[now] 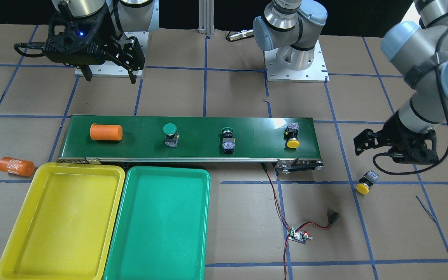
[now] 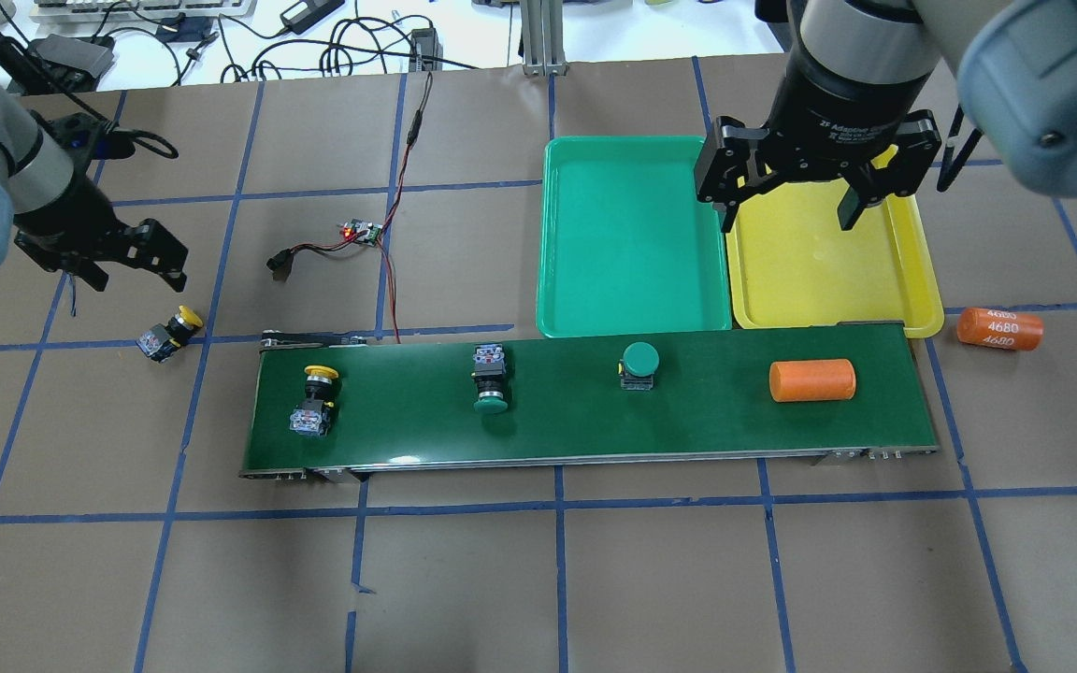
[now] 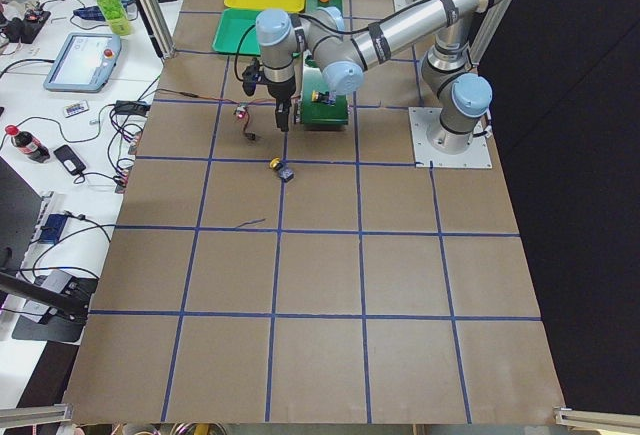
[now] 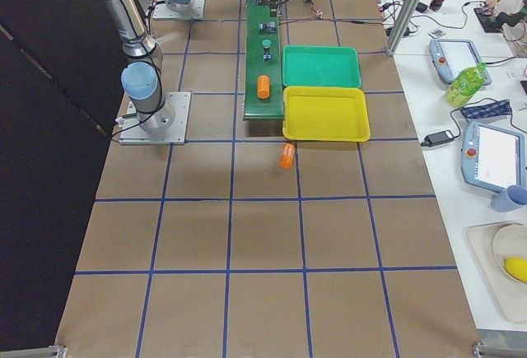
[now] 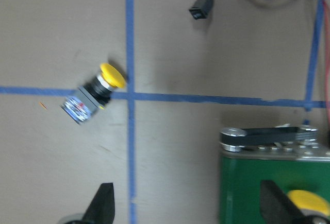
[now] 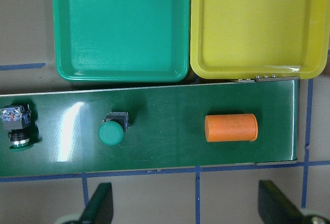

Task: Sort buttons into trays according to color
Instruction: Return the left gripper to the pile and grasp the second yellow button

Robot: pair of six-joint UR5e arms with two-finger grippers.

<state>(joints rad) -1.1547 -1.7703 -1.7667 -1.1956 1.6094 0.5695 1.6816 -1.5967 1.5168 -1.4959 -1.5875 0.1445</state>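
Observation:
On the dark-green belt point(image 2: 557, 425) stand a yellow button point(image 2: 314, 400), a green button point(image 2: 490, 377) on its side and an upright green button point(image 2: 639, 363). Another yellow button point(image 2: 169, 334) lies on the paper off the belt's end, also seen in the left wrist view point(image 5: 95, 91). My left gripper point(image 2: 132, 271) hovers open just beyond it, holding nothing. The teal tray point(image 2: 627, 234) and yellow tray point(image 2: 819, 271) sit side by side past the belt, both bare. My right gripper point(image 2: 786, 210) hangs open over the belt, right of the upright green button.
An orange cylinder point(image 2: 811, 380) lies on the belt's right part, and one marked 4680 point(image 2: 999, 328) lies on the paper beside the yellow tray. A small controller board point(image 2: 361, 232) with red and black wires sits beyond the belt's left end.

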